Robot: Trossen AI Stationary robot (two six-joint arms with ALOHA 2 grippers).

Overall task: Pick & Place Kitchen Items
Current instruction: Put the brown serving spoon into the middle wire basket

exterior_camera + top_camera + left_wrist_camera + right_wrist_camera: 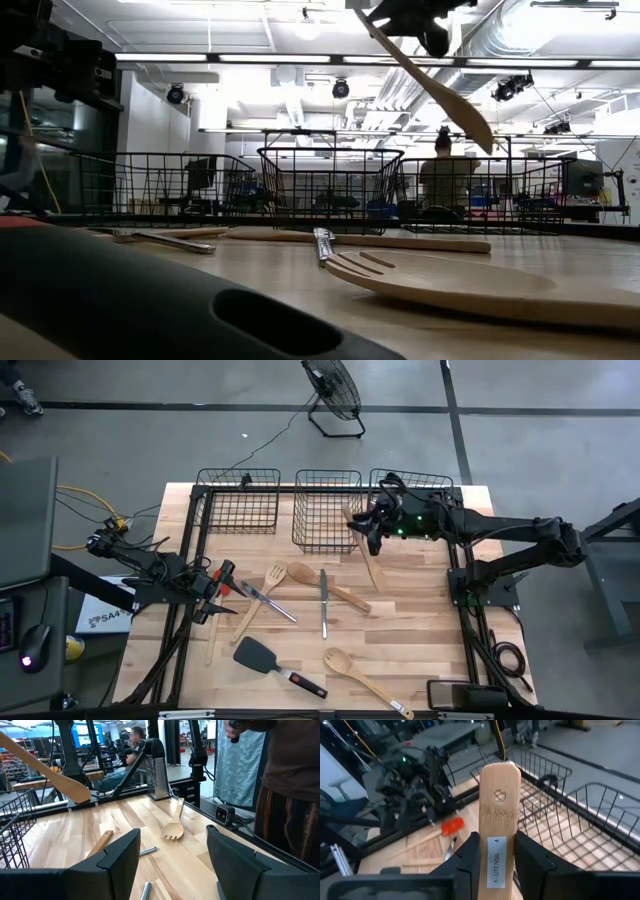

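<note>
Two dark arms work our table. Our right gripper (368, 532) pinches a pale wooden spatula (371, 565) by its labelled handle, lifted beside the middle black wire basket (326, 510). Our left gripper (213, 597), fingers spread, waits near the red-headed wooden-handled spatula (224, 572) at the table's left edge.

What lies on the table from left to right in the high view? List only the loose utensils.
Red-headed spatula → wooden fork → black turner → metal table knife → wooden spoon near the front edge. The silver piece and the long wooden spoon crossing mid-table overlap these spans, so they are left out.
</note>
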